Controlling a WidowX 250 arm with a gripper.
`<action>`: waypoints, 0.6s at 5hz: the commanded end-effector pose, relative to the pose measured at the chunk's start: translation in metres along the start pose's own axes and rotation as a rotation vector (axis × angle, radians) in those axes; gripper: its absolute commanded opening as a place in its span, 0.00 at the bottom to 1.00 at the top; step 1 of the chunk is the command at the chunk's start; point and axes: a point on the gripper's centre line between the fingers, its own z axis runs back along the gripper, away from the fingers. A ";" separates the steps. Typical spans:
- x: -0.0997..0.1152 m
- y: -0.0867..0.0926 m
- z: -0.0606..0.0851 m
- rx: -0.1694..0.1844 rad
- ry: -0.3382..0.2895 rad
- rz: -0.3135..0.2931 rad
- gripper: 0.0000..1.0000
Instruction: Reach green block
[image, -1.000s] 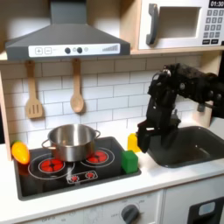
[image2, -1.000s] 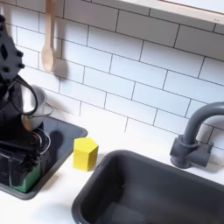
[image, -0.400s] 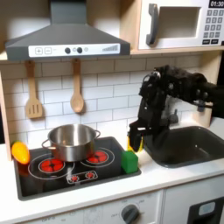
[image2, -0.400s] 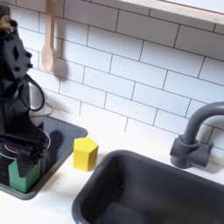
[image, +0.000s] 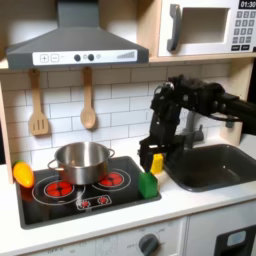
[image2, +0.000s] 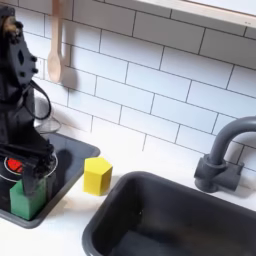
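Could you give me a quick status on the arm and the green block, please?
End effector just above the green block, fingers open. Block sits on the stove's corner, not gripped. Yellow block beside it, pot well clear.

Arm: my black arm (image: 205, 98) reaches in from the first exterior view's right, upper links running level toward the left, then bending sharply down at the wrist.
Wrist: my wrist (image: 160, 125) points straight down, cables looping beside it; in the second exterior view it stands as a tall dark column at the second exterior view's left.
Gripper: my gripper (image: 152, 163) hangs vertical, fingertips down, low over the counter; in the second exterior view it sits near the lower left (image2: 30, 172).
Fingers: my fingers (image2: 40, 166) are dark and blurred.
Jaws: they are wide open.
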 end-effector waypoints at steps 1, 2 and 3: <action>0.008 0.007 -0.005 -0.008 0.003 -0.017 1.00; 0.007 0.007 -0.011 -0.005 0.020 -0.028 1.00; 0.009 0.007 -0.012 -0.005 0.020 -0.033 1.00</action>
